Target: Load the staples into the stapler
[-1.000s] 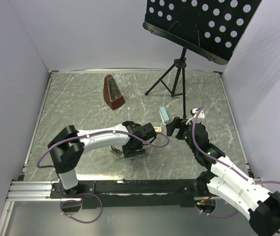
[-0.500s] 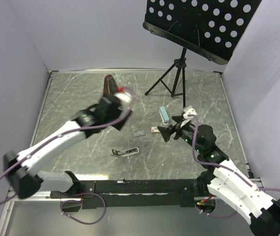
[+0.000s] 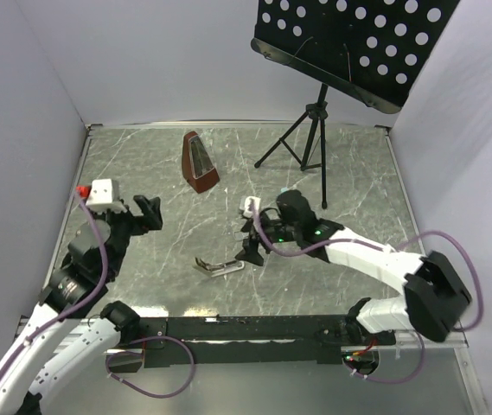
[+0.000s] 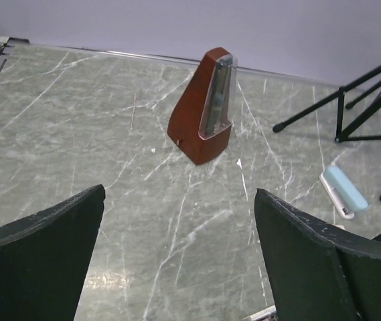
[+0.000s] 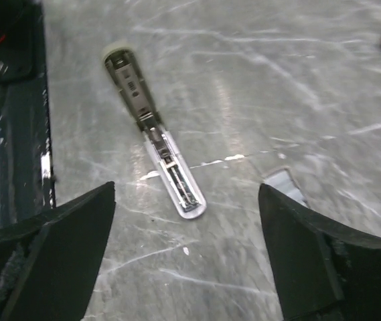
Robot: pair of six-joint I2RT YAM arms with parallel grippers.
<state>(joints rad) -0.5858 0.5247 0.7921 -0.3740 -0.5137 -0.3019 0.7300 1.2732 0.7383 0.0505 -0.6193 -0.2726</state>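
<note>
1. Two grippers, both spread wide and holding nothing: the right gripper (image 5: 185,197) hangs over the stapler (image 5: 151,130), while the left gripper (image 4: 179,195) is well apart from it, facing the metronome (image 4: 205,107)
2. The stapler lies flipped open on the table (image 5: 290,73), ahead of and below the right gripper; its pale rounded end sits just between the two fingertips, and the darker end runs away ahead and to the left
3. Long axis runs mostly along the right gripper's reach, tilted leftward, so the line the fingers close along crosses the stapler's width, not its length
4. The staples: a loose strip lies on the table by the right gripper; dark lines sit in the open channel, and I cannot tell whether those are staples or bare track
5. The loose strip of staples lies just ahead of the right-hand fingertip, near the stapler but apart from it
6. Judgement: the right arm is far nearer and lined up on the stapler; the staples must be picked up before anything goes in
</note>
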